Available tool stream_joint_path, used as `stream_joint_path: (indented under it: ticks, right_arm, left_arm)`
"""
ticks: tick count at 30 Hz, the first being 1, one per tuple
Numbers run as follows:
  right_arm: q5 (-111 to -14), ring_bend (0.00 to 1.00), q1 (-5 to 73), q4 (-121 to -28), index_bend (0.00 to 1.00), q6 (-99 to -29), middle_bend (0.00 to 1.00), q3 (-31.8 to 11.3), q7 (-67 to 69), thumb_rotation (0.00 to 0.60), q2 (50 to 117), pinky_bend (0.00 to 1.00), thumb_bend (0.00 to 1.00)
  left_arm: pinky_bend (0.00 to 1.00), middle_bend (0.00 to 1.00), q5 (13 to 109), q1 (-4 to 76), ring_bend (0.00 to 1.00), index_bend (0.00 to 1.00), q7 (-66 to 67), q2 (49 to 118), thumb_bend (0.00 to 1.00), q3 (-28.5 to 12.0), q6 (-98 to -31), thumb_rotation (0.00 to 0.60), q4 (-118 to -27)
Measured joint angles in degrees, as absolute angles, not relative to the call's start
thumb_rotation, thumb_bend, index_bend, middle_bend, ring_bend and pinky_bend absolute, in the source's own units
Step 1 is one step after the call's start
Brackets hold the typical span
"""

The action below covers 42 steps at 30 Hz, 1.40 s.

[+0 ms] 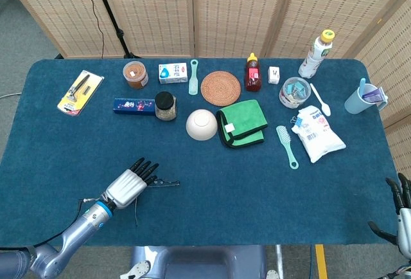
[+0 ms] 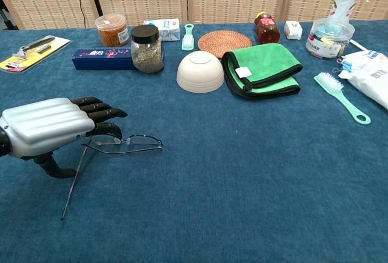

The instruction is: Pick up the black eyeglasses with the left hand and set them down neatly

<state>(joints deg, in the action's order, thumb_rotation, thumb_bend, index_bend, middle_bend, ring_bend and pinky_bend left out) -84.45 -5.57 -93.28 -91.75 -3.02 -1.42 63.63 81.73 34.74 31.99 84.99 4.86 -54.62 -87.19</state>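
My left hand [image 2: 45, 126] hovers low over the tabletop [image 2: 242, 172], index finger and thumb bent down and holding nothing, fingertips [image 2: 112, 117] just above the left end of the glasses [image 2: 124, 143]. The glasses lie on the tabletop, one arm splayed toward me. My right hand [image 1: 399, 211] sits at the table's right edge, fingers apart, empty.

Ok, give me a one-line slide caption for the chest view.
Left hand hovering over the black eyeglasses lying on the blue table.

printed labels on boxes, jars and bottles, none of them legible
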Motion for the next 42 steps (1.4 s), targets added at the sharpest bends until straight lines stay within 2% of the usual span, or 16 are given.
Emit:
stream_joint_path:
  ticks: [42]
  right_arm:
    - [-84.86,0.06,-5.13,-94.04,0.12,-91.44,0.03,-3.05,-1.98,0.600,63.40,0.21,0.11]
  left_arm:
    - [0.00,0.00,81.32,33.80,0.00,0.48,32.52,83.84,0.21,4.26,-55.56,0.600,-87.09]
